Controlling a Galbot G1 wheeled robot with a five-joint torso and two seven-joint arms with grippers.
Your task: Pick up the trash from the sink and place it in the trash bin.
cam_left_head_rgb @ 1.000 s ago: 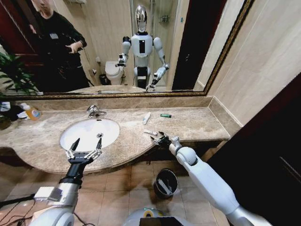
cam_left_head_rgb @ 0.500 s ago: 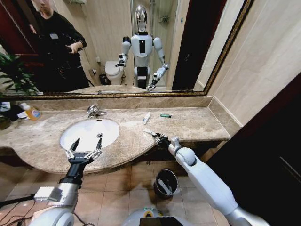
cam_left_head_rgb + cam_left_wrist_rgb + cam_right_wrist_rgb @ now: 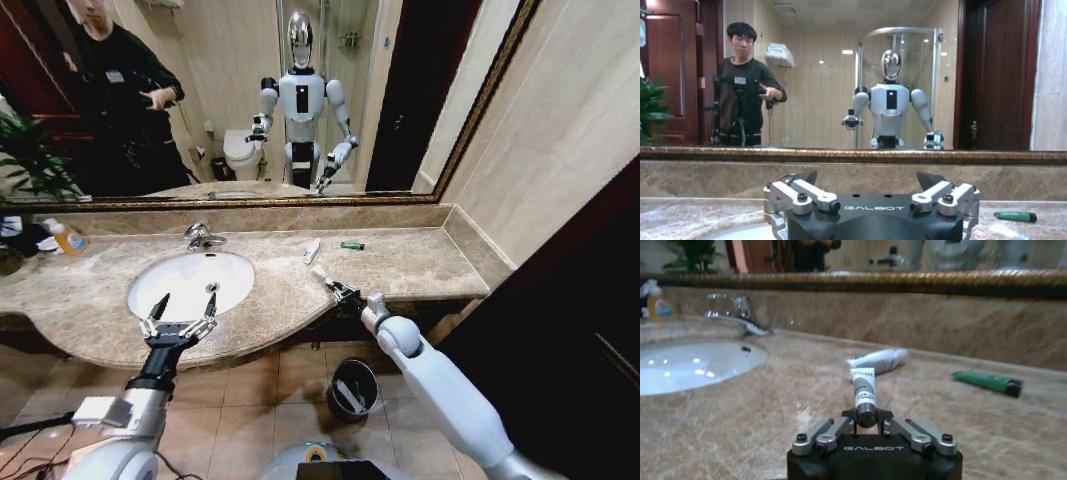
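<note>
- The beige marble desk (image 3: 420, 262) runs from the white oval porcelain sink (image 3: 190, 283) on the robot's left to a raised marble lip at the side wall on its right; its front edge curves outward around the basin and drops to the tiled floor.
- The small round dark metal trash bin (image 3: 352, 389) stands on that floor below the desk's front edge, beneath the right arm.
- The right gripper (image 3: 342, 291) hangs over the desk near the front edge, right of the basin, with bare marble all around it.
- Its fingers (image 3: 830, 432) are clenched on the dark cap end of a small slim white tube (image 3: 863, 388), which juts out from between them and is tilted up off the marble.
- Farther back on the desk lie another white tube and, to its right, a tiny green piece (image 3: 987, 381), both apart from the held tube.
- The left gripper (image 3: 178, 321) hovers over the basin's front rim, its fingers (image 3: 797, 192) spread wide with nothing between them.
- A chrome faucet (image 3: 202, 236) stands behind the basin.
</note>
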